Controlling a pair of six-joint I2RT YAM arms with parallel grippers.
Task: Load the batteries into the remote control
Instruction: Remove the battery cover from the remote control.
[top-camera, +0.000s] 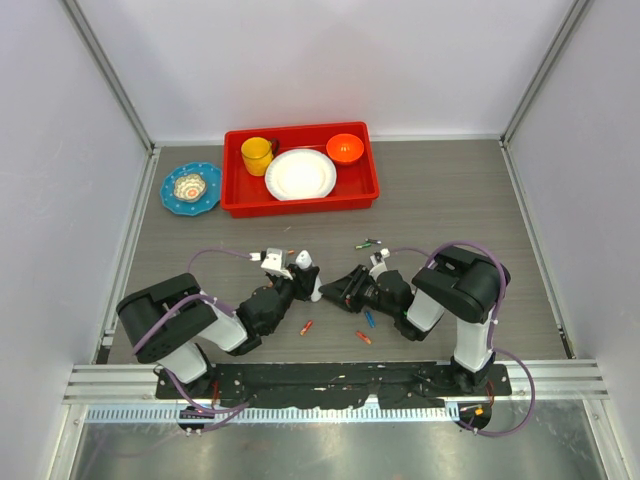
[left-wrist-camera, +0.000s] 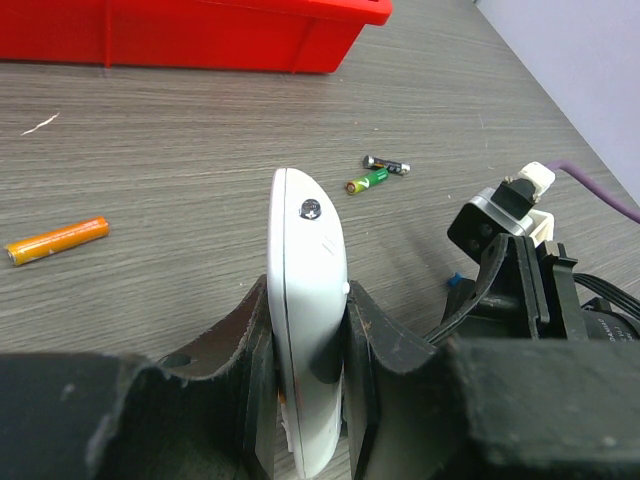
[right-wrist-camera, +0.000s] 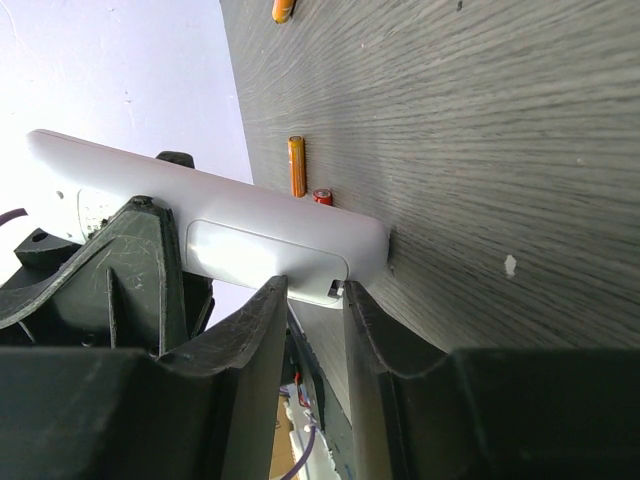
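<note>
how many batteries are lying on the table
7: green battery and black battery together, mid-table; orange battery left of them; another orange battery by the left gripper; nearer the arms, orange-red battery, blue battery, red battery. More may be hidden.

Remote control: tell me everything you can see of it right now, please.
The remote control is a slim white handset with rounded ends, and it looks like smooth plastic. The left gripper is shut on its two broad faces, holding it on edge. A small dark round spot sits near its far end. The right wrist view shows a rectangular panel outline on one face. The right gripper has its fingertips at the remote's edge beside that panel. Whether they grip it is unclear.
</note>
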